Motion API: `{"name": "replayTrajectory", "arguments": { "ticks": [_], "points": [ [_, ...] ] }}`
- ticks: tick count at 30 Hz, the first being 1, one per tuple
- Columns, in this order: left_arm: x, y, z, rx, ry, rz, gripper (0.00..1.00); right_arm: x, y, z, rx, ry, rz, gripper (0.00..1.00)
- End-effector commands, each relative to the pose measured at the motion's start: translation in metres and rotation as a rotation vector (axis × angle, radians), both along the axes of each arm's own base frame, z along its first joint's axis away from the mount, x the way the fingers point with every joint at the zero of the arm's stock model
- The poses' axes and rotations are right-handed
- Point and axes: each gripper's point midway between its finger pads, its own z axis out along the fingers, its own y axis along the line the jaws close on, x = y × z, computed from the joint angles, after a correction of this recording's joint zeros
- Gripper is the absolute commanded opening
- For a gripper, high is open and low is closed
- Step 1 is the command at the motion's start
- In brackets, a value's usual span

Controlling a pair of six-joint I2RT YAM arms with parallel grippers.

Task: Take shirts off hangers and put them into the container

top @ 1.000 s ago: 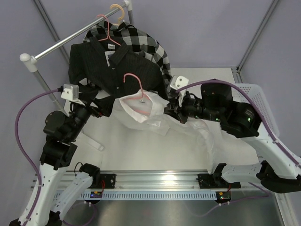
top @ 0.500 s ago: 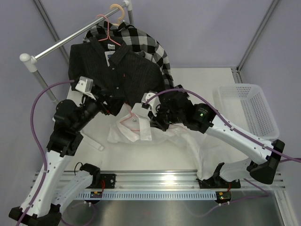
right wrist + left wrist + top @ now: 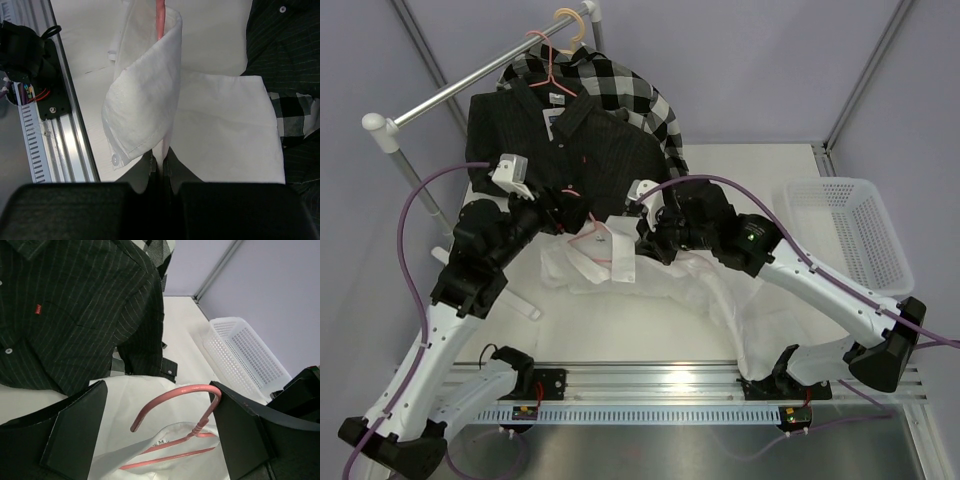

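Pale lilac walls [image 3: 770,60] close in a white table [image 3: 790,170], and your work sits near the middle of it. Your left claw [image 3: 159,426] is spread wide, with the hook of the pink hanger [image 3: 192,387] standing between its fingers. As far as the wrist view shows, the hook touches the right-hand finger. Your right claw [image 3: 160,161] is pressed together on a fold of the white shirt [image 3: 225,135], close by the collar. The rest of that shirt trails over the table, below and to the right of this claw.

Watch the hook. If your left claw shuts off-centre, the thin wire could slip out or twist, and the hanger would be left lodged in the collar. If you draw the two claws apart before the wire is firmly held, the shirt will likely drag the hanger along with it. The black striped shirt [image 3: 75,315] hangs just behind your left claw, so a wide swing there could snag its cuff.

The white basket [image 3: 850,230] sits well off to the right of your right claw, so the long trailing cloth may catch on its rim on the way over. Behind the striped shirt, the checked shirt [image 3: 620,85] hangs from the silver rail [image 3: 470,90]. A metal track [image 3: 660,385] runs along the table's near edge by the arm bases.
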Motion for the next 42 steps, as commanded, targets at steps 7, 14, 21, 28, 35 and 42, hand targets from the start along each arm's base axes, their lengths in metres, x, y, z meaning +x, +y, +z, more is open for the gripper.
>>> {"name": "replayTrajectory", "arguments": {
  "ticks": [7,14,21,28,35,42],
  "points": [
    [0.004,0.012,0.017,-0.069,-0.017,0.087,0.88,0.029,0.002,0.027,0.104,-0.023,-0.075,0.0],
    [0.009,0.003,0.018,-0.082,0.006,0.065,0.89,0.036,0.008,0.025,0.096,-0.011,-0.084,0.0],
    [0.01,-0.013,0.017,-0.105,0.042,0.019,0.85,0.037,0.014,0.025,0.112,0.013,-0.082,0.0],
    [0.015,-0.042,0.017,-0.068,0.049,-0.001,0.7,0.036,0.017,0.024,0.117,0.036,-0.08,0.0],
    [0.028,-0.045,0.018,-0.016,0.027,0.052,0.47,0.033,0.015,0.025,0.125,0.039,-0.08,0.0],
    [0.03,-0.042,0.008,-0.001,0.041,0.096,0.27,0.035,0.012,0.027,0.13,0.036,-0.109,0.0]
  ]
}}
